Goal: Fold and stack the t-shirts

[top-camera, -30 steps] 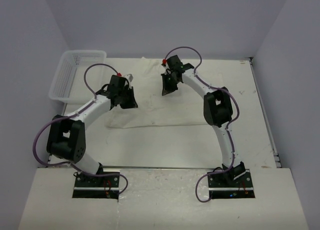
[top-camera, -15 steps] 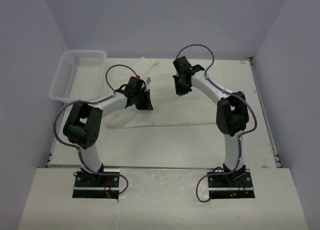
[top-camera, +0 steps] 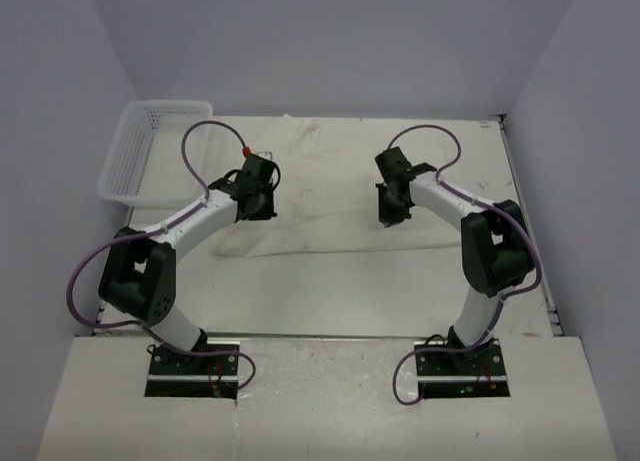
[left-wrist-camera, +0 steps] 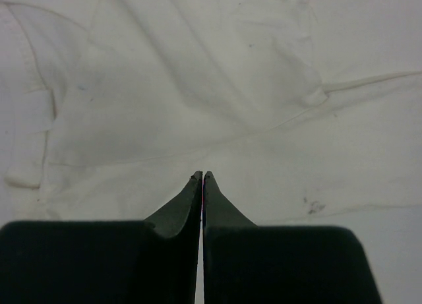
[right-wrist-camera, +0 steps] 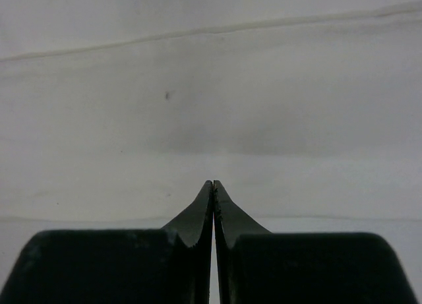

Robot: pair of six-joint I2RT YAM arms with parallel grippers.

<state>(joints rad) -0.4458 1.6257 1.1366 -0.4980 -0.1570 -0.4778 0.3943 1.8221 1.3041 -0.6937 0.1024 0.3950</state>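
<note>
Since the earlier views, the right gripper [right-wrist-camera: 212,184] had shifted rightward and nearer its base, and the left gripper [left-wrist-camera: 200,177] had drawn back leftward. Both hung, elbows bent, over the t-shirt [top-camera: 325,216] lying across the table [top-camera: 300,291], jaws pressed together and holding nothing. The shirt's edges barely showed against the pale surface.

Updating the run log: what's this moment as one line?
t-shirt: partly folded | left gripper: shut, empty, over shirt | right gripper: shut, empty, over shirt | basket: far-left corner

Cream cotton-cloth t-shirt [top-camera: 320,206] looked matt, soft, wrinkled. White plastic mesh basket [top-camera: 128,156], worktop's far-left corner, looked smooth.
</note>
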